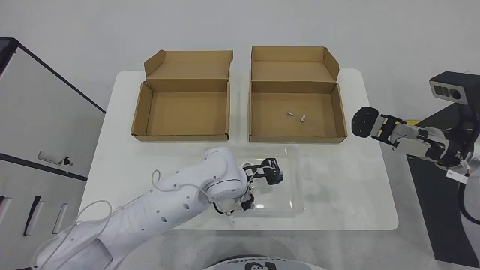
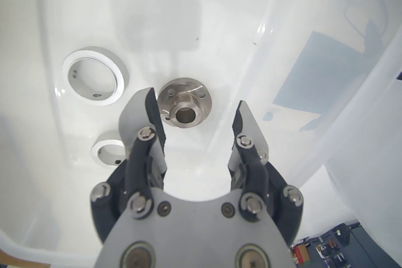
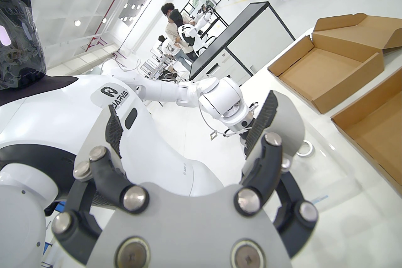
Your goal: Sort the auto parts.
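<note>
My left gripper (image 2: 194, 113) hangs open inside the clear plastic bin (image 1: 289, 195), just above a steel flanged hub (image 2: 184, 106) that lies between its fingers without touching them. A large aluminium ring (image 2: 95, 75) and a smaller ring (image 2: 107, 152) lie beside it on the bin floor. In the top view the left gripper (image 1: 268, 172) is over the bin's front-left part. My right gripper (image 3: 191, 115) is open and empty, held off the table's right edge (image 1: 365, 122). Two small metal parts (image 1: 296, 115) lie in the right cardboard box (image 1: 296, 94).
The left cardboard box (image 1: 182, 97) stands open and holds nothing, next to the right one at the table's back. A grey cabinet (image 1: 37, 120) stands left of the table. The white table (image 1: 360, 187) is bare to the right of the bin.
</note>
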Tool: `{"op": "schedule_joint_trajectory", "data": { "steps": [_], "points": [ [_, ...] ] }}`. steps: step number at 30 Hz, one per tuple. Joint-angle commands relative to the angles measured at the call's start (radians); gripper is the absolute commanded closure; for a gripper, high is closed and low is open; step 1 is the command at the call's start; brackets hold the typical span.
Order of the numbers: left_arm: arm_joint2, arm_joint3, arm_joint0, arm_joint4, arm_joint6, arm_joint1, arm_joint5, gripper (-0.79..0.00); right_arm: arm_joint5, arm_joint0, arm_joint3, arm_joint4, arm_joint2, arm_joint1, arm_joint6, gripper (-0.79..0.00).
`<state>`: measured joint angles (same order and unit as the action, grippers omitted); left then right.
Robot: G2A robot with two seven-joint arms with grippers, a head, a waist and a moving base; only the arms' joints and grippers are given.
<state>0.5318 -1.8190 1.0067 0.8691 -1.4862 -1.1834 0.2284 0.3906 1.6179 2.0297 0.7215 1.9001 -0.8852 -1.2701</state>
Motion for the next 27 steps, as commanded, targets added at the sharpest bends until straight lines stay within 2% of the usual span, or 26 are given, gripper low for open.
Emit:
{"op": "schedule_joint_trajectory", "data": {
  "steps": [1, 4, 9, 18, 27],
  "points": [
    [-0.006, 0.005, -0.005, 0.009, 0.002, -0.003, -0.007, -0.545, 0.0, 0.0, 0.0, 0.0, 0.0, 0.0, 0.0, -0.785],
    [-0.017, 0.013, -0.011, 0.034, -0.001, -0.007, -0.02, -0.511, 0.0, 0.0, 0.0, 0.0, 0.0, 0.0, 0.0, -0.785],
    [-0.033, 0.024, -0.019, 0.066, 0.001, -0.015, -0.045, -0.388, 0.0, 0.0, 0.0, 0.0, 0.0, 0.0, 0.0, -0.785],
    [-0.042, 0.037, -0.03, 0.133, 0.005, -0.027, -0.105, -0.348, 0.0, 0.0, 0.0, 0.0, 0.0, 0.0, 0.0, -0.785],
    [-0.033, 0.007, -0.02, 0.113, -0.024, -0.026, -0.073, -0.363, 0.0, 0.0, 0.0, 0.0, 0.0, 0.0, 0.0, -0.785]
  ]
}}
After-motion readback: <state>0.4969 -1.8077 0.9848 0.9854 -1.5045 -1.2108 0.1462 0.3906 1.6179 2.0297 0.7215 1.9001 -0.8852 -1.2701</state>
